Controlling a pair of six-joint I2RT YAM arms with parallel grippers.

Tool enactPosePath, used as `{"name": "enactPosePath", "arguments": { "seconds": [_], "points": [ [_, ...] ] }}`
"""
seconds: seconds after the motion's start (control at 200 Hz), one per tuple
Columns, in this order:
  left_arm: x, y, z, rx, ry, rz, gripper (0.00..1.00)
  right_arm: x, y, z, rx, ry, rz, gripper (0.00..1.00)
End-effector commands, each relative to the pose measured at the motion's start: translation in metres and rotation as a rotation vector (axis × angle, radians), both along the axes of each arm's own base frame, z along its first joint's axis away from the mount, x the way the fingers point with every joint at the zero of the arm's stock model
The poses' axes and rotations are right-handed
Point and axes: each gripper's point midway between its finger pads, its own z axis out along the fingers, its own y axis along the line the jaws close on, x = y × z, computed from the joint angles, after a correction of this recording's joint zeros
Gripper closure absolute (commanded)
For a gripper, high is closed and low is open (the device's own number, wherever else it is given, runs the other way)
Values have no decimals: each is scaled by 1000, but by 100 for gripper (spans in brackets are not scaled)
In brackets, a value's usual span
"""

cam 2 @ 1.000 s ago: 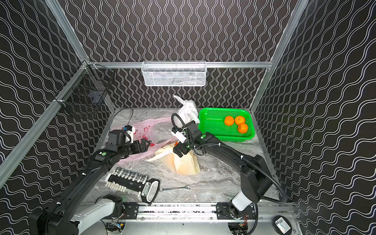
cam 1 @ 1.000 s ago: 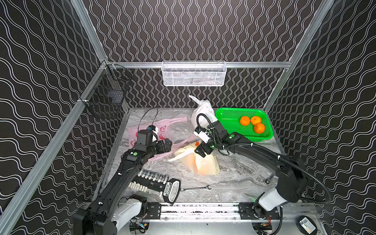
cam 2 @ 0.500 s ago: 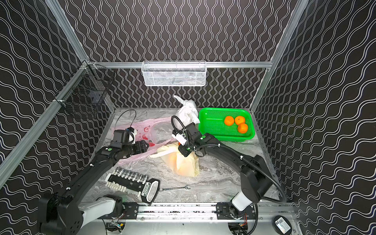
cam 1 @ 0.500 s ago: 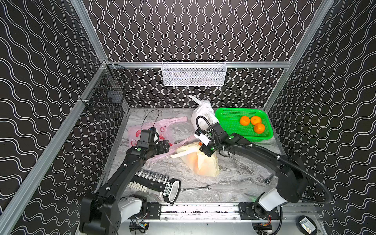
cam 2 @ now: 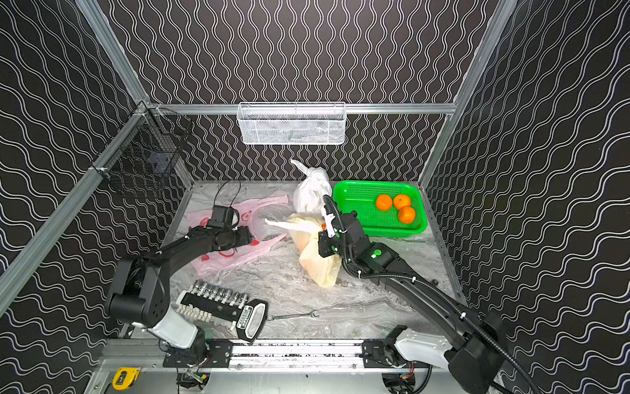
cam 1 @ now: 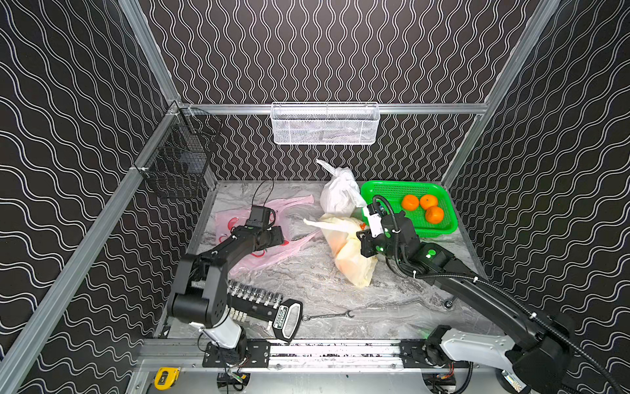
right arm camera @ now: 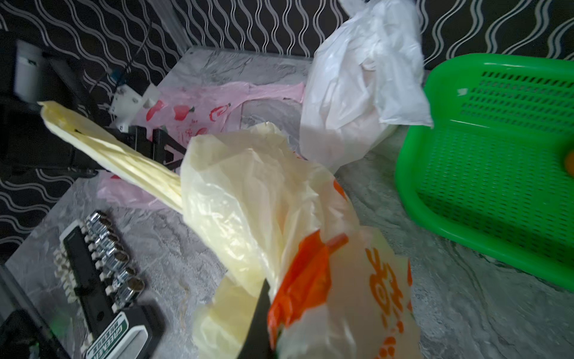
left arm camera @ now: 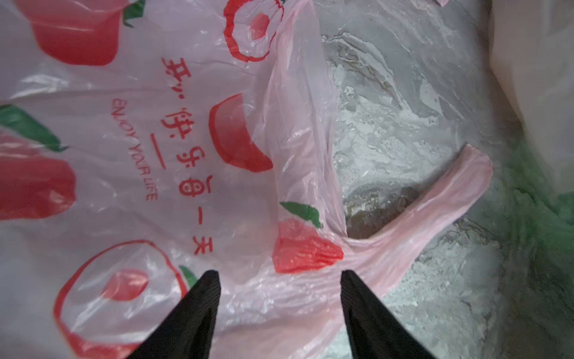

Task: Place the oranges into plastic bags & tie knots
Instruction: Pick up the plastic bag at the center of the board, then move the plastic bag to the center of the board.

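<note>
Left pincer (left arm camera: 279,275): I see its jaws partway apart, low over the pink bag (left arm camera: 149,130). They straddle the film where one handle branches off, and I can make out nothing pinched between them.
Right pincer (right arm camera: 268,329): closed on the crumpled upper film of the yellowish bag (cam 1: 349,259). My wrist view shows only one dark finger, with the plastic bunched against it.
Yellowish bag: held up mid-table by the right pincer, with orange print on its side. One handle (cam 1: 320,223) is twisted into a stiff tail pointing toward my left arm. An orange tint shows through the film, but I cannot count any fruit inside.
Pink bag: flat on the table (cam 1: 324,293) under the left pincer, with red fruit print facing up.
White bag (cam 1: 337,198): at the back, just beside the green basket (cam 1: 409,186). Its top is bunched into a knot (cam 1: 335,174) with a tail sticking up.
Oranges (cam 1: 428,201): three lie close together toward the basket's right end.
Front of table: a socket rail (cam 1: 255,296) and a wrench (cam 1: 327,315), well apart from the bags.
</note>
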Motion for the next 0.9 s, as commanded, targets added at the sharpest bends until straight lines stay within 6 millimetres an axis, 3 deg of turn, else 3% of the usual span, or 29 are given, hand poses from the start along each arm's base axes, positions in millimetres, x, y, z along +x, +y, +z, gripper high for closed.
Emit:
{"name": "enactPosePath", "arguments": {
  "seconds": [0.0, 0.18, 0.205, 0.34, 0.355, 0.395, 0.696, 0.896],
  "points": [
    [18, -4, -2, -31, -24, -14, 38, 5, -15, 15, 27, -31, -101, 100],
    [20, -12, -21, -65, 31, -40, 40, 3, -18, 38, 74, -116, -92, 100],
    [19, -13, -22, -69, 37, -41, 40, 1, -19, 27, 62, -102, -89, 100],
    [2, -12, -30, -83, 71, -33, 40, 2, -20, 29, 60, -95, -97, 100],
    [0, -12, -30, -85, 75, -34, 40, 3, -19, 40, 74, -110, -99, 100],
    [-6, -12, -32, -87, 86, -31, 40, 5, -19, 43, 73, -106, -106, 100],
    [-65, -8, -38, -93, 199, -35, 39, 24, -17, 68, 133, -143, -171, 100],
    [-121, -8, -41, -102, 254, -32, 38, 33, 19, 84, 230, -137, -53, 100]
  ]
}}
